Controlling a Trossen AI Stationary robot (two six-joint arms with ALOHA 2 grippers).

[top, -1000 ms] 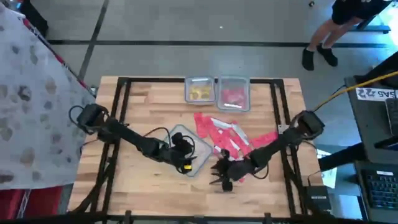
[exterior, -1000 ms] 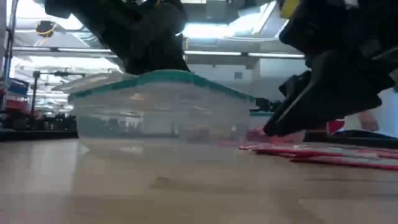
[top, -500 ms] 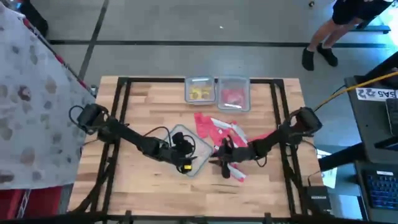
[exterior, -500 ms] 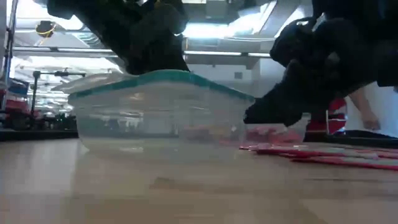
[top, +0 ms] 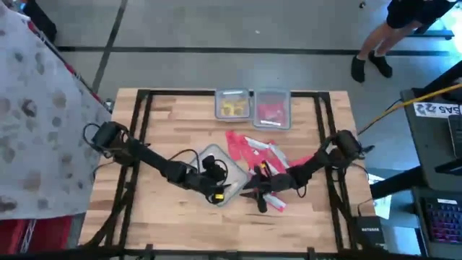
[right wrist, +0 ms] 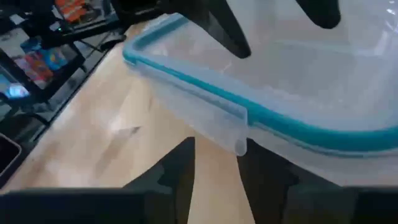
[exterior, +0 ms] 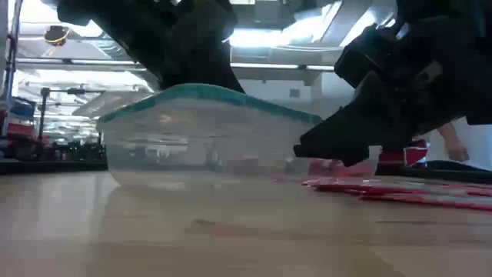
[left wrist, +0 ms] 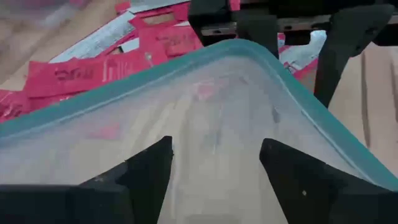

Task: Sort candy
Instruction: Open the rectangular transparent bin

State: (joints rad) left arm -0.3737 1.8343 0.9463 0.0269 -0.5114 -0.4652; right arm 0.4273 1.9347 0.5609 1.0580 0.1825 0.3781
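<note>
A clear tub with a teal-rimmed lid stands on its base near the table's middle. My left gripper is open above the lid. My right gripper is open at the tub's right end, with the lid's tab between its fingers. Red and pink candy packets lie flat on the table right of the tub and show beyond it in the left wrist view. Inside the tub only faint pink shapes show. My left gripper comes down on the tub's lid from above, its open fingers spread over the lid's top; in the low view the arm meets the lid. My right gripper reaches level from the table's right, one finger on each side of the tab; whether they touch it I cannot tell.
Two small clear tubs stand side by side at the far edge, one with yellow candy and one with red candy. A loose packet lies near the right gripper. Bare wood lies toward the near and left edges. A person stands beyond the far right corner.
My right gripper has moved a little toward the far side and left, beside the tub's right end, and now stands about the lid's tab. In the low view the tub has shifted a little toward the right. The left gripper stays over the lid.
</note>
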